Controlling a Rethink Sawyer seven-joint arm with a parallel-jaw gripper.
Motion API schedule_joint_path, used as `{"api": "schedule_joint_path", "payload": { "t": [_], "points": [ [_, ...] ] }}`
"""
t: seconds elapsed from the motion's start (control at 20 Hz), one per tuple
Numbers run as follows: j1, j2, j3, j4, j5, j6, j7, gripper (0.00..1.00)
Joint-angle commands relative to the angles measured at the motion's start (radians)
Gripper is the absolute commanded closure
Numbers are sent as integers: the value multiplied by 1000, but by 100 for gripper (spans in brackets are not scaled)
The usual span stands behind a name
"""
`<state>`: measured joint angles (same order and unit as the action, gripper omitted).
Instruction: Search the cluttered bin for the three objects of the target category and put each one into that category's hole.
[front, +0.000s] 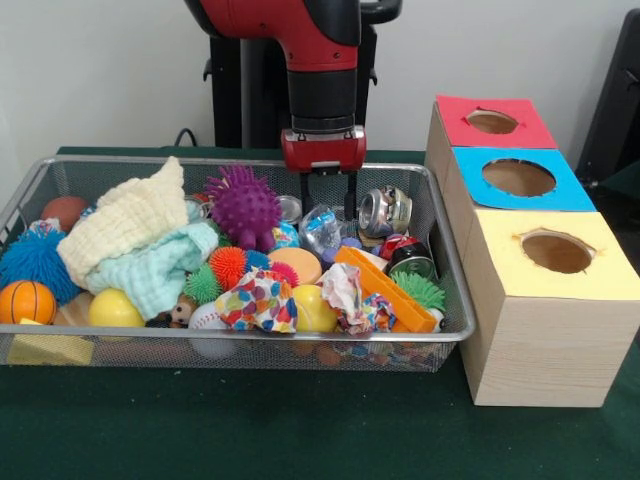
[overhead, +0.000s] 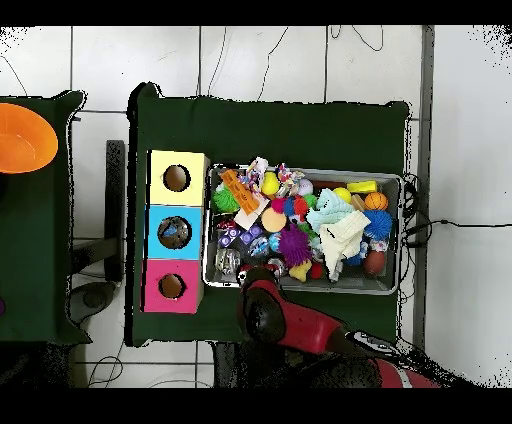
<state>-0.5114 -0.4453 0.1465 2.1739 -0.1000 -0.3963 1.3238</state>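
Even, soft indoor light, faint shadows under the wire bin (front: 455, 330), mild glare on crushed cans (front: 385, 210)

Bin (front: 455, 330) beside hole boxes (front: 545, 350)

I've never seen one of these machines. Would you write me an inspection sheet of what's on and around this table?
Surface: green table cloth.
Job's things: wire bin; wooden box with red hole, blue hole, yellow hole.
Clutter: purple spiky ball, crushed cans, folded cloths, small basketball.
Grippers: gripper hangs over the bin's far side, jaws open, empty.
Cables: black cable on the floor.
Surroundings: orange bowl on a side table.
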Motion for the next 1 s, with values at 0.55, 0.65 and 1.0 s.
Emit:
{"api": "schedule_joint_path", "payload": {
  "t": [0.55, 0.65, 1.0],
  "points": [
    [-21, -14, 85, -178, 34, -178, 309, 0],
    [-22, -21, 85, -175, 50, -210, 331, 0],
    [-24, -27, 83, -183, 66, -229, 366, 0]
  ]
}}
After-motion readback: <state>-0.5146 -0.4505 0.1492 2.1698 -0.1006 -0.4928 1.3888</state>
